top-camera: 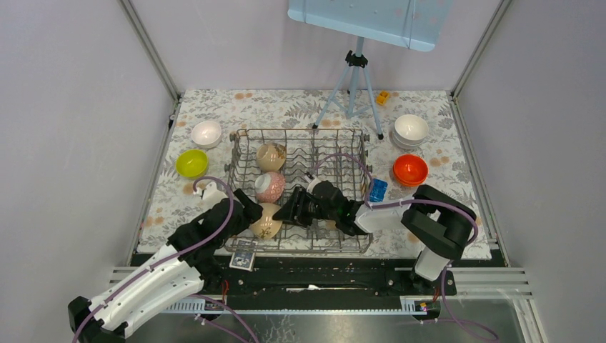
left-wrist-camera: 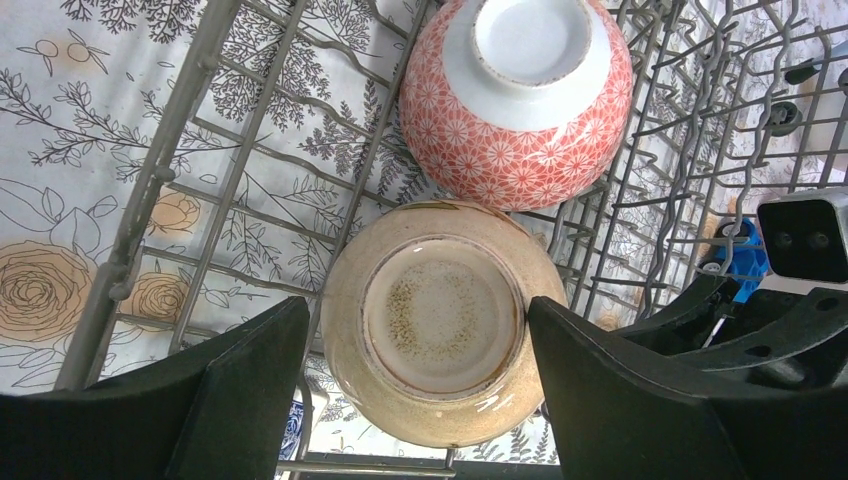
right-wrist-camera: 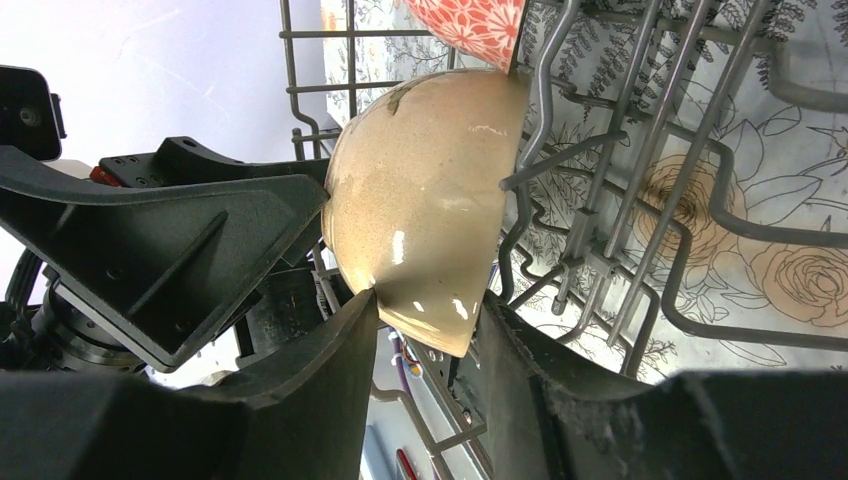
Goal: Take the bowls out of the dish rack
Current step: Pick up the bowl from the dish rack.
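Note:
The grey wire dish rack (top-camera: pixel 343 143) holds three bowls in its left column: a beige one (top-camera: pixel 271 155) at the back, a red-patterned one (top-camera: pixel 270 186) in the middle and a beige one (top-camera: pixel 264 224) at the front. My left gripper (top-camera: pixel 248 209) is open, and its fingers straddle the front beige bowl (left-wrist-camera: pixel 440 320) without gripping it. My right gripper (right-wrist-camera: pixel 430 300) is part open around the lower rim of that bowl (right-wrist-camera: pixel 420 200), one finger outside and one at the open face. The red-patterned bowl (left-wrist-camera: pixel 515 100) leans just behind.
On the cloth left of the rack are a white bowl (top-camera: pixel 206 133) and a lime bowl (top-camera: pixel 191 163). On the right are stacked white bowls (top-camera: pixel 411 128), an orange bowl (top-camera: pixel 410 169) and a blue block (top-camera: pixel 377 190). A tripod (top-camera: pixel 354 78) stands behind.

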`<state>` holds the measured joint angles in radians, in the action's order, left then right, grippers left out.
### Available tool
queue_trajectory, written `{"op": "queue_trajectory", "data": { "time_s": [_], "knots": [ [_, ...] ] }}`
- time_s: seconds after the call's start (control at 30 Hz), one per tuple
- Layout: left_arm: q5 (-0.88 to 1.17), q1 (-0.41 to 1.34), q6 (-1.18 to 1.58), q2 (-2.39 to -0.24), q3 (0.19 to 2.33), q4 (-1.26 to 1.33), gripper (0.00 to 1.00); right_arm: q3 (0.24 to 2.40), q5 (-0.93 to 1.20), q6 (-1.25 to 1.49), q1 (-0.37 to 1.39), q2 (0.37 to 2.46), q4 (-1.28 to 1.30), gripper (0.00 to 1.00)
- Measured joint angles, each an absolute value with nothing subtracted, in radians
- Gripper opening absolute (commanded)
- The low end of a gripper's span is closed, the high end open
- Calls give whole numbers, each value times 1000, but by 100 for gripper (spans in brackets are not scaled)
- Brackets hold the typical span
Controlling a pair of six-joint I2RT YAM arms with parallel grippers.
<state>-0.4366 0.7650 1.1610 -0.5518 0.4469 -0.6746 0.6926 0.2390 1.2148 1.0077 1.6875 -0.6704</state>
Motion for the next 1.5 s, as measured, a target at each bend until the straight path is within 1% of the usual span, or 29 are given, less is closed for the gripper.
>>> {"op": "queue_trajectory", "data": {
  "time_s": [0.1,0.27,0.5,0.67,0.87,1.1,1.5],
  "knots": [
    [-440,765,1164,-551,443,-670,83,688,245,1215,1007,1697,-696,43],
    [-450,765,1176,-551,440,-665,82,682,251,1221,1006,1715,-738,42],
    [-469,765,1186,-550,440,-664,82,679,258,1233,1006,1726,-791,48],
    [-480,765,1193,-537,440,-675,82,672,279,1248,1008,1726,-821,48],
    [-484,765,1201,-524,440,-690,81,668,283,1260,1008,1725,-834,44],
    [-500,765,1207,-522,440,-687,75,668,294,1297,1008,1744,-875,39],
    [-506,765,1212,-498,440,-707,74,697,305,1345,1008,1815,-936,35]
  ]
}}
